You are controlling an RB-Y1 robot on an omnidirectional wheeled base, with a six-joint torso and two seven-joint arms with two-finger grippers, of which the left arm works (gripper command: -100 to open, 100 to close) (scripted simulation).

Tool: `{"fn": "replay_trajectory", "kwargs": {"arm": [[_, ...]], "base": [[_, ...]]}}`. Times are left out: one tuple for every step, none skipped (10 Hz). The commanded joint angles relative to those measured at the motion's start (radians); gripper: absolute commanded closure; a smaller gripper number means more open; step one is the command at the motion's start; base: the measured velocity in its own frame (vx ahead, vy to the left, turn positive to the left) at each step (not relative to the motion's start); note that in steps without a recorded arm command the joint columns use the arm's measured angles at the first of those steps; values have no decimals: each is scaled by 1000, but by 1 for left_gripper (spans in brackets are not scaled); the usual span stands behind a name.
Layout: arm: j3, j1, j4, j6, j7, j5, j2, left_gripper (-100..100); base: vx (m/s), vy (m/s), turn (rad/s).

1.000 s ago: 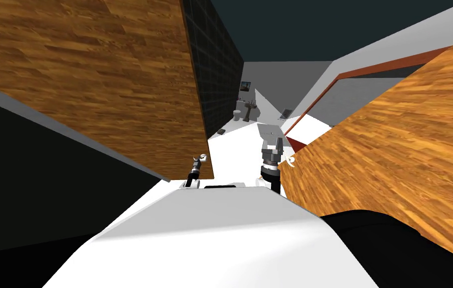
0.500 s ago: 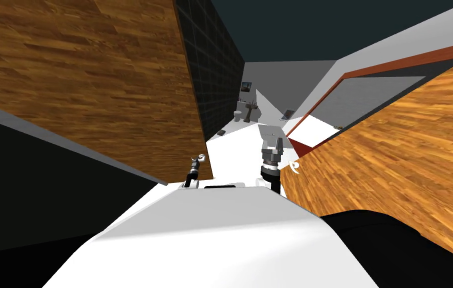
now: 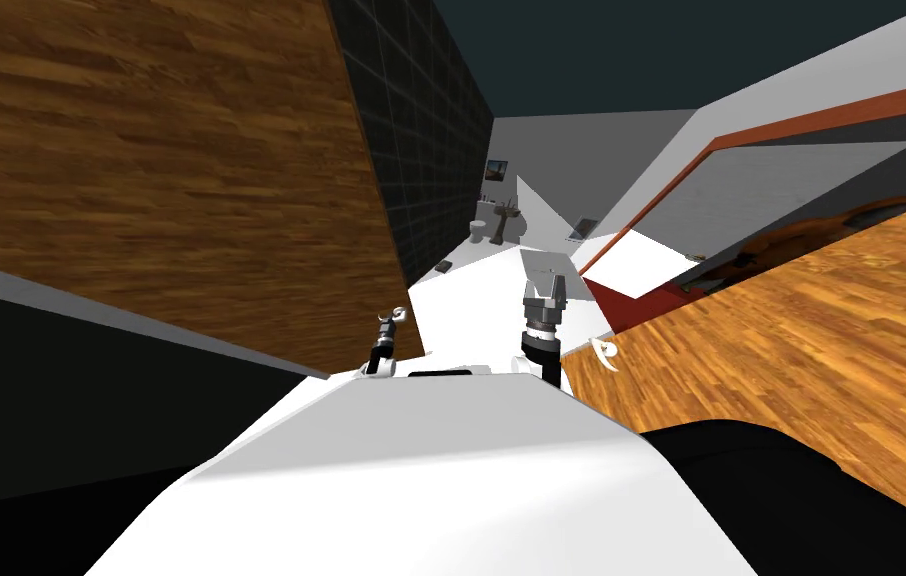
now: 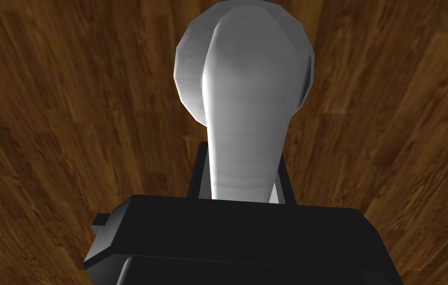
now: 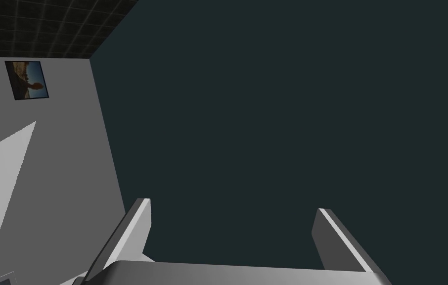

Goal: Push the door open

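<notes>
Our left tool is pinched on the light grey lever handle of the dark brown wood-grain door. Its two thin fingers press the lever's sides just below the round plate where it meets the wood. In the head view this door runs along our left. Its free edge and the handle sit just ahead of our left forearm, close against the dark tiled wall.

Our right tool is held up in front of the chest on the right, blades spread with nothing between them.

On our right a second, orange wood-grain panel with a small white handle slants away from us. Between the two panels a strip of white floor leads to a grey far wall.

We judge the task well advanced. The brown door looks turned nearly in line with the tiled wall, and the way ahead is open. What seems left is a last short push, if the hinge allows it, and then letting go of the lever. We cannot tell whether the door has reached its stop.
</notes>
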Motion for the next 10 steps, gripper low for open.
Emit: {"fn": "replay_trajectory", "kwargs": {"arm": [[6, 15, -29, 14, 0, 2, 8, 100], [27, 14, -26, 13, -8, 13, 12, 100], [33, 14, -26, 13, -10, 16, 13, 100], [45, 14, -24, 12, -14, 22, 15, 100], [56, 14, -23, 11, -18, 28, 16, 100], [68, 14, -21, 11, -22, 34, 17, 100], [80, 14, -20, 10, -26, 40, 18, 100], [92, 13, -18, 10, -30, 46, 19, 100], [104, 13, -17, 9, -34, 53, 19, 100], [122, 13, -14, 8, -40, 62, 19, 100]], "base": [[51, -19, 6], [132, -39, 63], [170, -82, 58], [160, -82, 69], [178, -68, 62], [221, -48, 67], [219, -50, 62], [212, -74, 70], [228, -93, 63], [219, -80, 108]]}}
